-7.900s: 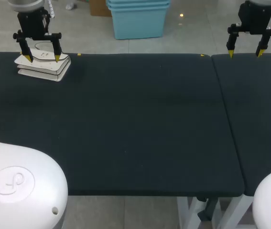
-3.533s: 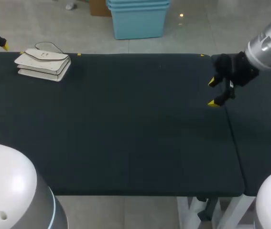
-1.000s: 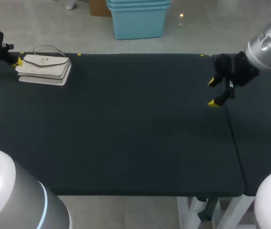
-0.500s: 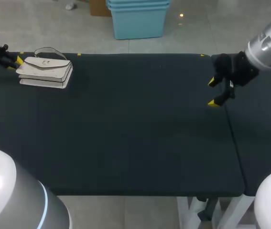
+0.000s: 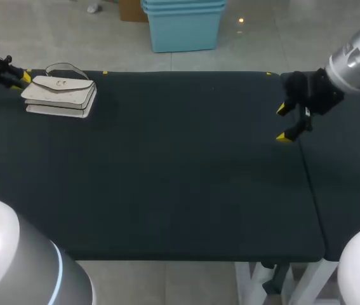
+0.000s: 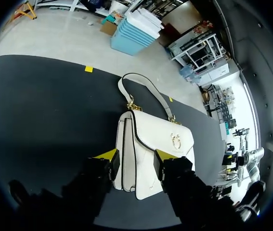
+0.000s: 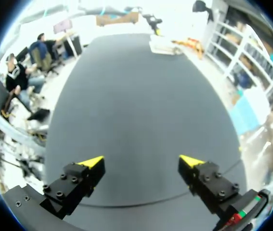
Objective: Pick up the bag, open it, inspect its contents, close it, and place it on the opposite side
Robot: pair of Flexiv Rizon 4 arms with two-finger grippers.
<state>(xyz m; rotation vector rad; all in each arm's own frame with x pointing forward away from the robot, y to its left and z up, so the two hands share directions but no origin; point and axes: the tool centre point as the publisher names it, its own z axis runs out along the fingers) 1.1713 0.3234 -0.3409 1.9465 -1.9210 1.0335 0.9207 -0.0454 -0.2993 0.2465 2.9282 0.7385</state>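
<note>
**Bag sits upper left with its flap down, left hand clamped on it**

Head view: the white bag [image 5: 60, 95] lies flat at the upper left of the black table [image 5: 180, 190], close to the far edge. Its flap is down, so whatever's inside is hidden. The strap arcs up on the far side. The left gripper [image 5: 22, 80] comes in from the left edge, yellow tips right at the bag's left end. The right gripper [image 5: 283, 122] hangs at centre right, fingers spread with nothing between them, well apart from the bag.

Left wrist view: the bag [image 6: 153, 144] fills the gap in the left gripper [image 6: 135, 156], with one finger against each side of its near end, so it's gripped. There's a gold clasp [image 6: 175, 141] on the closed flap, and the strap [image 6: 146, 91] loops ahead. A small yellow tape mark [image 6: 88, 69] sits on the table [image 6: 40, 106] further out.

Right wrist view: the right gripper [image 7: 142, 160] is wide open over the table [image 7: 141, 96]. The bag [image 7: 165, 47] is a small pale shape at the far end.
</note>
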